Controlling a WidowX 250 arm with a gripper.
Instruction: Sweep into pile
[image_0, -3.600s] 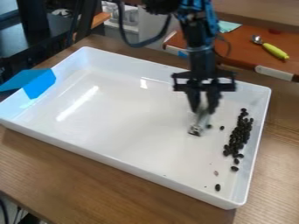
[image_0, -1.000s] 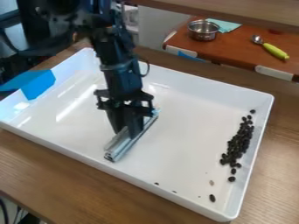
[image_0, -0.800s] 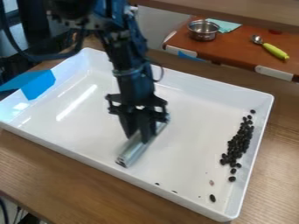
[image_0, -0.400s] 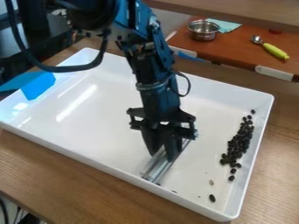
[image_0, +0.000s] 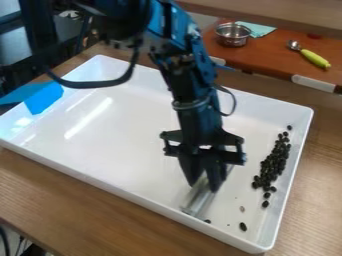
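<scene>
Most dark beans (image_0: 270, 167) lie heaped along one side of the tray (image_0: 298, 135); strays (image_0: 243, 226) need gathering, the pincer (image_0: 206, 184) clamped on a metal bar (image_0: 197, 201).

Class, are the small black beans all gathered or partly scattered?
Partly scattered: most small black beans cluster near one short wall of the white plastic tray, but a few lie apart.

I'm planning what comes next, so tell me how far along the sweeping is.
Not done yet: most small dark beans lie in one elongated pile at one end of the white rectangular tray.
In hand: the black claw holds a silver metal bar beside a stray bean.
Left: that bean and another bean lie apart from the pile.
</scene>
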